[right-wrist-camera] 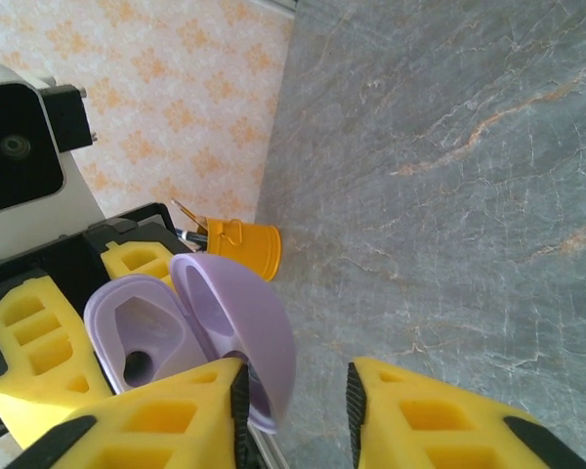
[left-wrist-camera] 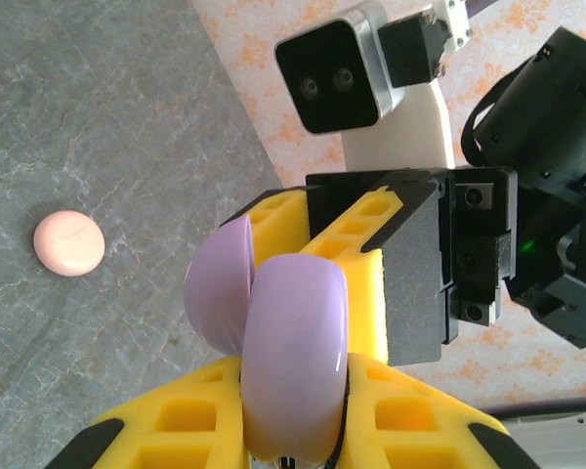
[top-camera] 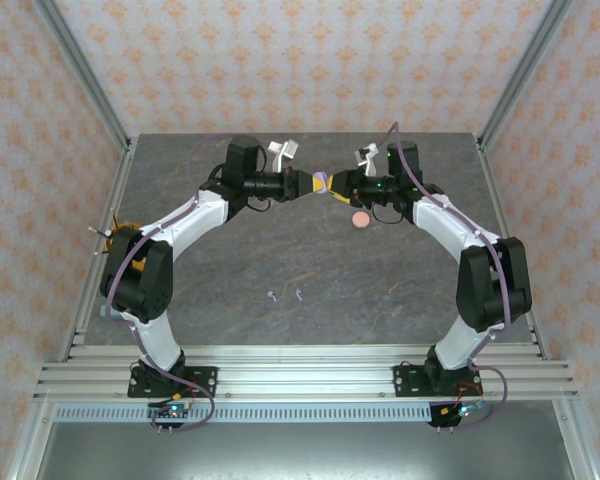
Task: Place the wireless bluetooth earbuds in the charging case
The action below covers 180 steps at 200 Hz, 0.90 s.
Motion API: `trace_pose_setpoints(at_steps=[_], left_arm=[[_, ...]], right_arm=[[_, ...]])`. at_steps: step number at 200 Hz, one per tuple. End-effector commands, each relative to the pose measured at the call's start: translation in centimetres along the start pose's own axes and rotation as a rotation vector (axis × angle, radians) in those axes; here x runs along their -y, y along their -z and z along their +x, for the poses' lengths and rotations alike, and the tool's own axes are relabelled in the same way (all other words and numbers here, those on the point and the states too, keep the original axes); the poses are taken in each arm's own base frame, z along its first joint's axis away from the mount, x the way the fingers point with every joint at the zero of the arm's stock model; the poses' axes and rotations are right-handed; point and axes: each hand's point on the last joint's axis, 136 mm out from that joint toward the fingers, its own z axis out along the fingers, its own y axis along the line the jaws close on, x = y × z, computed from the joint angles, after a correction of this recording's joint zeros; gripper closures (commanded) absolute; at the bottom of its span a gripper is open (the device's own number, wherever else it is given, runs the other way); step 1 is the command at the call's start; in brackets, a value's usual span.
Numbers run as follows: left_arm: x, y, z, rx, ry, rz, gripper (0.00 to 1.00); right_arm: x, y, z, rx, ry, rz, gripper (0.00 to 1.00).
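A pale purple charging case (top-camera: 321, 183) hangs in the air between both grippers at the back of the table. My left gripper (left-wrist-camera: 293, 420) is shut on the case body (left-wrist-camera: 293, 342). The lid (right-wrist-camera: 239, 327) stands swung open, showing the empty sockets (right-wrist-camera: 137, 337). My right gripper (right-wrist-camera: 295, 410) is open around the lid's edge. The lid lies against one pad, with a clear gap to the other. Two tiny purple earbuds (top-camera: 272, 296) (top-camera: 299, 294) lie on the table, nearer the arm bases. In the top view the left gripper (top-camera: 302, 184) and right gripper (top-camera: 340, 186) face each other.
A shut pink round case (top-camera: 361, 218) (left-wrist-camera: 69, 242) lies on the grey marble table (top-camera: 310, 260) under the right wrist. A small orange bucket (right-wrist-camera: 244, 249) with pens stands at the table's left edge, by the metal frame.
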Motion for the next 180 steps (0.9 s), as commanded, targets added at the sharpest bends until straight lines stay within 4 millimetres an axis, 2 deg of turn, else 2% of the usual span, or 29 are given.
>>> trace_pose_setpoints(at_steps=[1, 61, 123, 147, 180], left_arm=[[2.1, -0.3, -0.6, -0.022, -0.054, 0.073, 0.98], [2.5, -0.2, -0.2, -0.048, -0.059, 0.078, 0.99], [2.1, -0.3, -0.2, -0.052, -0.050, 0.068, 0.97], [1.6, -0.4, -0.1, -0.058, -0.039, 0.047, 0.84], [1.0, -0.3, -0.2, -0.046, -0.035, 0.005, 0.46]], right_arm=[[-0.7, 0.0, 0.4, -0.047, 0.074, -0.002, 0.69], [-0.2, 0.0, -0.4, -0.046, 0.081, 0.011, 0.82], [-0.1, 0.2, -0.6, -0.041, 0.082, 0.030, 0.95], [-0.2, 0.3, -0.9, -0.035, 0.084, 0.040, 0.98], [-0.1, 0.6, -1.1, -0.033, 0.098, 0.079, 1.00]])
